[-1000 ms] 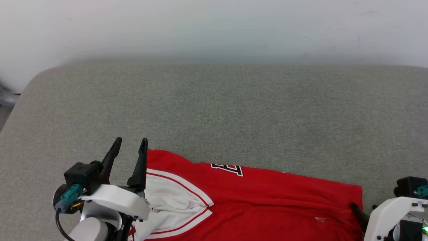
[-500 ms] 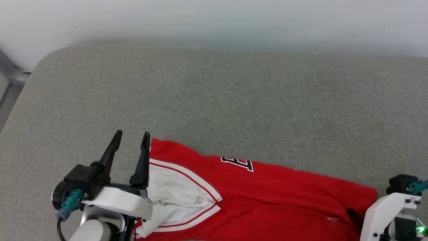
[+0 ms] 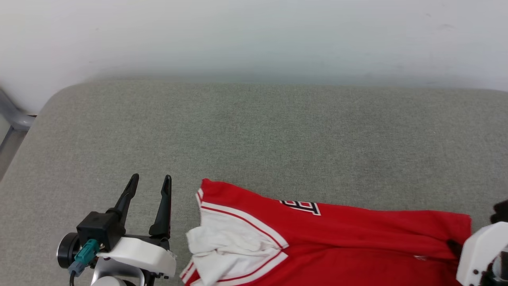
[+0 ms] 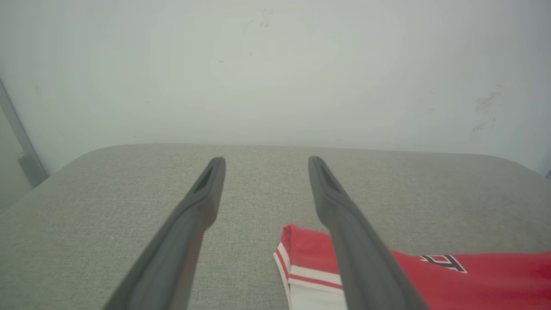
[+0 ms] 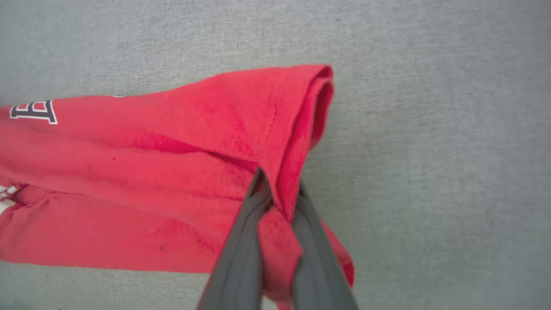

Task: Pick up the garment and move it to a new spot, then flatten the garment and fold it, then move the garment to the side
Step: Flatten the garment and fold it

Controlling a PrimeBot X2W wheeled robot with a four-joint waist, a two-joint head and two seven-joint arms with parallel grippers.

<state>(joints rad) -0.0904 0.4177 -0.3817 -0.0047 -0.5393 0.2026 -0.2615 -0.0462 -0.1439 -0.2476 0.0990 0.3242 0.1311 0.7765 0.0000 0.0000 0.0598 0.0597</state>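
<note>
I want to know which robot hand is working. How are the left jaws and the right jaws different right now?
The left gripper has its jaws wide apart; the right gripper has its jaws pinched shut. The left gripper holds nothing and is above the grey cushion, beside the garment; the right gripper grips the garment's red edge. Both have two long dark jaws.

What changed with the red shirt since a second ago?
The right end effector closed on the garment at its red edge, and the garment slid toward the robot's right, away from the left end effector. That one stayed open and empty.
</note>
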